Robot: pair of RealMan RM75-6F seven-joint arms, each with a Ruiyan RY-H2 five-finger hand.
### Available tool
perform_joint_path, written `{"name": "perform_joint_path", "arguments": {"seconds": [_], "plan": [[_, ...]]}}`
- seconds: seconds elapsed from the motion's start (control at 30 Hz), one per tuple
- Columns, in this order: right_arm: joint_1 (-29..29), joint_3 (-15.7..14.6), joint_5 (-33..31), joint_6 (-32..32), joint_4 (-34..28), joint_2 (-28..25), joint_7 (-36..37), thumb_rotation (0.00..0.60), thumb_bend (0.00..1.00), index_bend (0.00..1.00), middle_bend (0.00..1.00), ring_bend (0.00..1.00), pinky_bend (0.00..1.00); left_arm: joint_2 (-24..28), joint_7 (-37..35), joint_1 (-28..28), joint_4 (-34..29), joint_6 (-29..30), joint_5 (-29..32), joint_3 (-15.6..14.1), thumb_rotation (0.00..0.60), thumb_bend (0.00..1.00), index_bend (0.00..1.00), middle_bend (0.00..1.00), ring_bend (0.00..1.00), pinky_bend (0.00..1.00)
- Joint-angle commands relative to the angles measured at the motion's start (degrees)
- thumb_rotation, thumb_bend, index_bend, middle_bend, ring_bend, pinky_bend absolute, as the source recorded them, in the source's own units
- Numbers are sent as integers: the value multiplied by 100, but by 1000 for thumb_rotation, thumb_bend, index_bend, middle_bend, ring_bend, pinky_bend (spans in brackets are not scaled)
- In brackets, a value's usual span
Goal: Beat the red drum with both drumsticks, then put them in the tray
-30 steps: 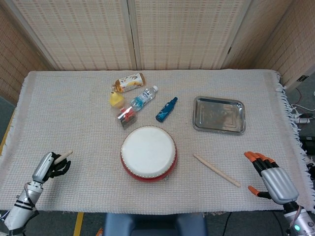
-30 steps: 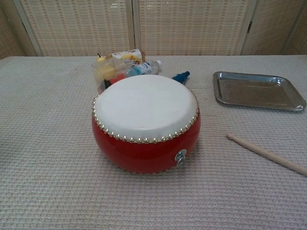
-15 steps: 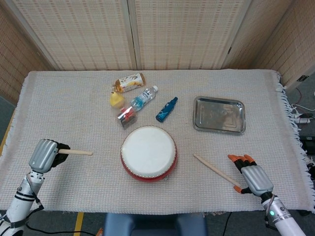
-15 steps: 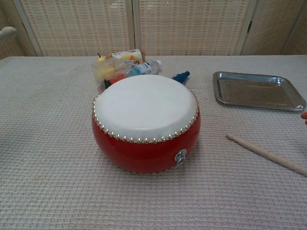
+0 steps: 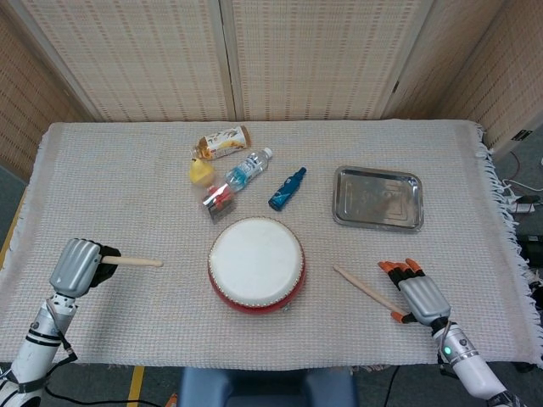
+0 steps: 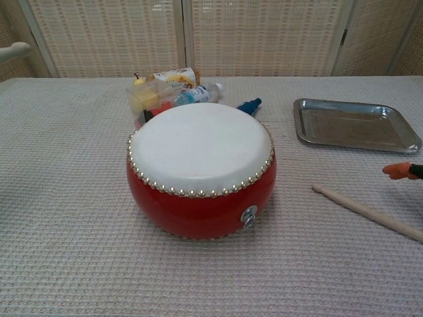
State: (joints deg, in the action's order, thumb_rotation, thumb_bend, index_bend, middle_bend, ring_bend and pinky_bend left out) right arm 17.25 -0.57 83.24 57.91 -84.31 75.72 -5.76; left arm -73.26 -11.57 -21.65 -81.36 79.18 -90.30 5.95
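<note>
A red drum with a white skin stands at the table's front middle. My left hand grips one wooden drumstick, whose tip points toward the drum from the left. The second drumstick lies flat on the cloth right of the drum. My right hand rests at its near end, orange-tipped fingers spread, holding nothing. The steel tray sits behind, at the right.
Behind the drum lie a blue bottle, a clear water bottle, a snack packet, a yellow toy and a small red-filled pack. The cloth's fringed edge runs along the right.
My left hand turned knuckles-up and swung its drumstick level, pointing at the drum. My right hand moved left and forward until it came to the lying drumstick's end.
</note>
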Motion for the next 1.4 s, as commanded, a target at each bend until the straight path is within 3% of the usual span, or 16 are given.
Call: {"name": "perform_joint_path", "arguments": {"seconds": [0.03,0.5,0.67,0.77,1.0,1.4], "plan": [[31,-29,-9,-23,75,64,-55,600,196,15,77,0,52,-5,14,-5,9,-15,9,-12,600,876,1000,1000,1000,1000],[135,90,-425,-83,513,92,-502,600,197,32,77,0,51,-46,-4,-30,102,-47,60,-48,600,876,1000,1000,1000,1000],[261,205,-728,-252,726,49,-827,600,240,54,78,0,51,-49,-22,-20,134,-46,91,-56,600,875,1000,1000,1000,1000],[313,279,-860,-312,616,-10,-809,600,258,94,78,0,51,-43,-23,-11,147,-44,108,-62,600,874,1000,1000,1000,1000],[520,445,-723,-473,-94,-232,20,600,335,280,78,0,54,-1,-60,14,140,-18,151,-54,600,875,1000,1000,1000,1000],[989,528,-1096,-817,98,488,-519,600,347,381,78,0,54,9,-120,30,162,-33,160,-91,600,874,1000,1000,1000,1000]]}}
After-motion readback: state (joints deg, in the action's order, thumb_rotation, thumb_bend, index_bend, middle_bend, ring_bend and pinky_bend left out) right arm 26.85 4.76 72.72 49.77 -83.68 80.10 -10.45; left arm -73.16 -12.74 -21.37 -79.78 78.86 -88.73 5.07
